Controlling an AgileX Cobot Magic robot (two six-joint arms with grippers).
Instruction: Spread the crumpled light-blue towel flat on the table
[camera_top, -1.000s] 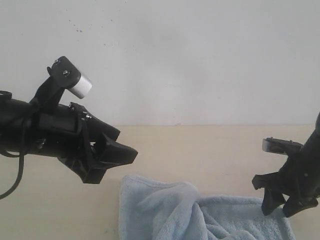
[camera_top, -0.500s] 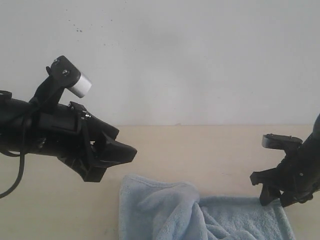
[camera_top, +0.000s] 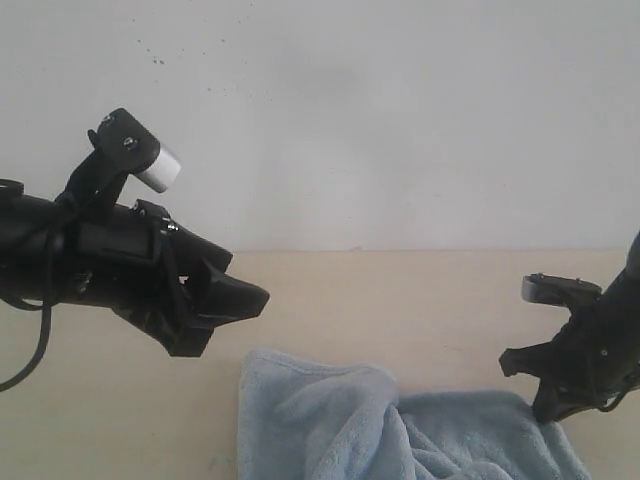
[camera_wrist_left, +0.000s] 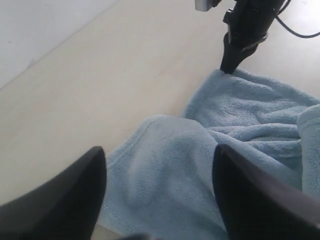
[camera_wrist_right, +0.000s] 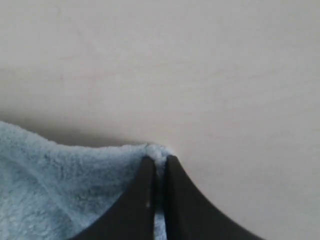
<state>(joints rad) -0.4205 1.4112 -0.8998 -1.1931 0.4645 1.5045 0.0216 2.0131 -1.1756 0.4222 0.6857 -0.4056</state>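
The light-blue towel (camera_top: 400, 435) lies rumpled on the beige table (camera_top: 400, 300), with a raised fold near its middle. My right gripper (camera_top: 548, 412) is shut on the towel's far right corner; in the right wrist view the gripper (camera_wrist_right: 159, 161) pinches a tuft of the towel (camera_wrist_right: 60, 185) between its tips. My left gripper (camera_top: 250, 298) hovers open above the towel's left corner. Seen from the left wrist, the towel (camera_wrist_left: 165, 180) lies below the widely spread fingers (camera_wrist_left: 75, 195), and the right gripper (camera_wrist_left: 227, 67) shows at the far corner. The white label is not visible.
A plain white wall (camera_top: 380, 120) rises behind the table. Bare tabletop (camera_wrist_left: 100, 85) stretches beyond and to the left of the towel.
My right gripper has dropped back onto the towel's right corner and closed on it, pulling the edge slightly. The left arm has drifted a little left and up.
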